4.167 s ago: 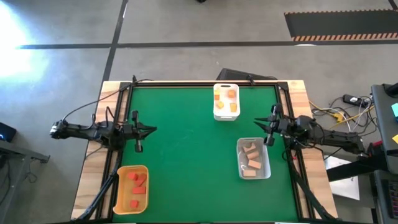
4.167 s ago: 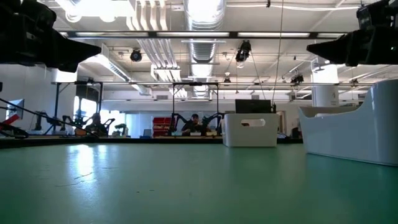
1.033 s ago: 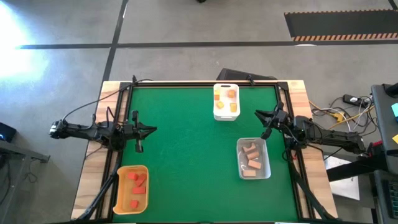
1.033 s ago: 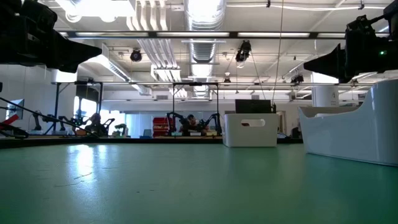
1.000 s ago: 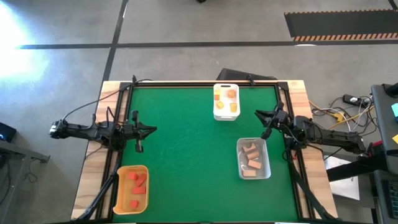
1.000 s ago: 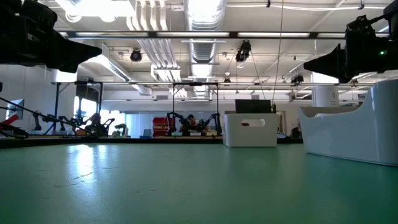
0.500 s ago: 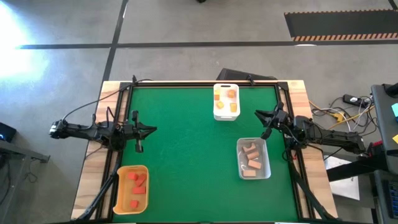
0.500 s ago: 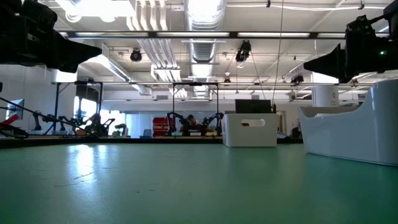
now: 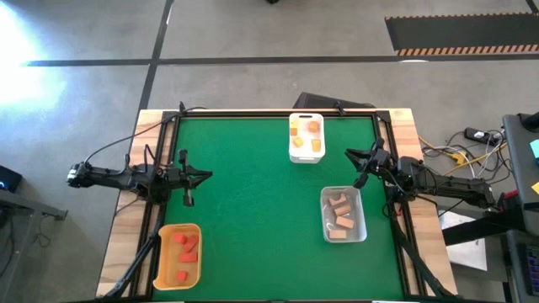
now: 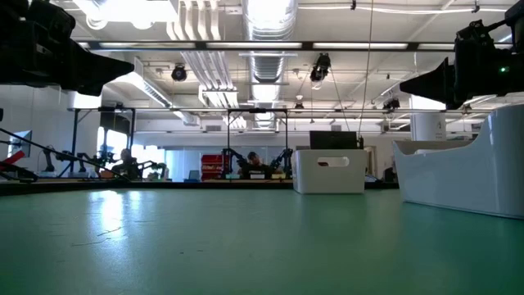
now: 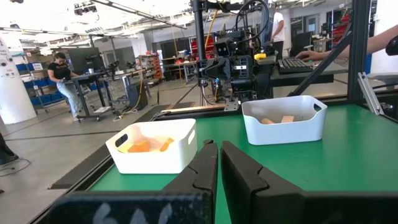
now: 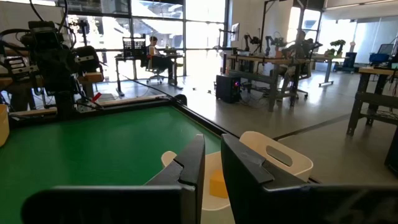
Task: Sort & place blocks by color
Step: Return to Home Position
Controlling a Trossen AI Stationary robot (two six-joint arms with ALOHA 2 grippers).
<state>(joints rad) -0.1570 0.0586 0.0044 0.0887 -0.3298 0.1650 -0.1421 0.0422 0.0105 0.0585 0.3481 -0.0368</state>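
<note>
All blocks lie in trays. Red blocks (image 9: 185, 247) are in the yellow tray (image 9: 163, 263) at the near left. Orange-yellow blocks (image 9: 312, 128) fill the white tray (image 9: 296, 154) by the far edge. Tan blocks (image 9: 340, 213) sit in the grey tray (image 9: 360, 223) on the right. My left gripper (image 9: 207, 176) hovers shut over the mat's left side, beyond the yellow tray's far end. My right gripper (image 9: 348, 153) hovers shut between the white and grey trays, and its wrist view shows the white tray (image 12: 273, 155) and an orange block (image 12: 217, 185).
The green mat (image 9: 253, 210) is bare between the three trays. A black frame (image 9: 253, 112) runs along the table's far edge and sides. Cables lie off the right edge (image 9: 459, 151). People work at benches (image 10: 254, 160) in the room beyond.
</note>
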